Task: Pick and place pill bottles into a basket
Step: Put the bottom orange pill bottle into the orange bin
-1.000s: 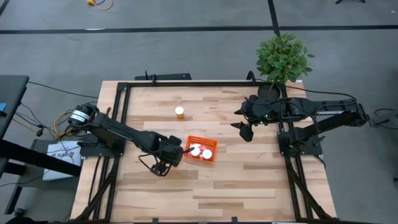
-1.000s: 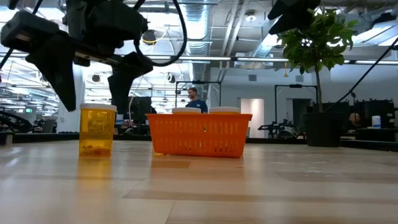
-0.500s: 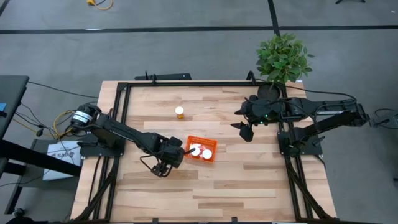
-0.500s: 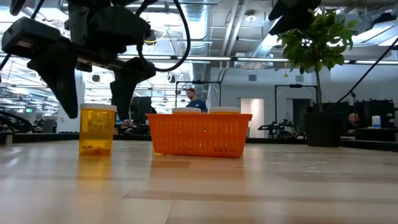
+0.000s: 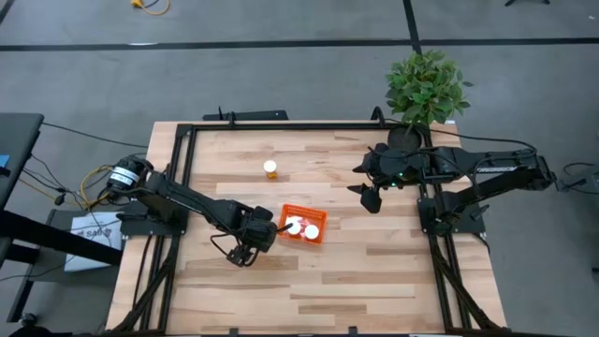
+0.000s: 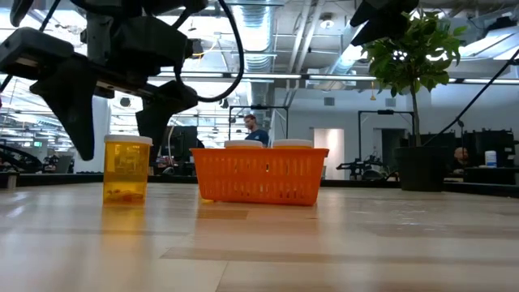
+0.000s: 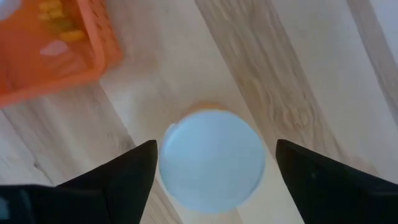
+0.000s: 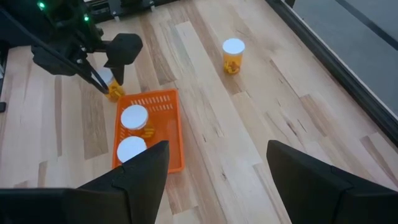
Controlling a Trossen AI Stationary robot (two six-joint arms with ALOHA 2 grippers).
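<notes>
One pill bottle (image 6: 126,169), orange with a white cap (image 7: 211,158), stands upright on the table just left of the orange basket (image 5: 285,210). My left gripper (image 5: 243,249) is open above it, one finger on either side of the bottle's top (image 6: 127,140) without touching. The gripper hides this bottle in the high view. Two more bottles (image 5: 294,226) (image 5: 311,230) stand in the basket. Another bottle (image 5: 270,169) stands alone on the table farther back. My right gripper (image 5: 367,195) hangs open and empty over the table's far right.
A potted plant (image 5: 426,89) stands at the table's far right corner, behind my right arm. A dark frame (image 5: 281,126) runs round the table's edges. Bare wood lies in front of and to the right of the basket (image 8: 165,124).
My left gripper has come down a little over the standing bottle, its fingers still open on either side of it. The bottle has stayed where it was.
</notes>
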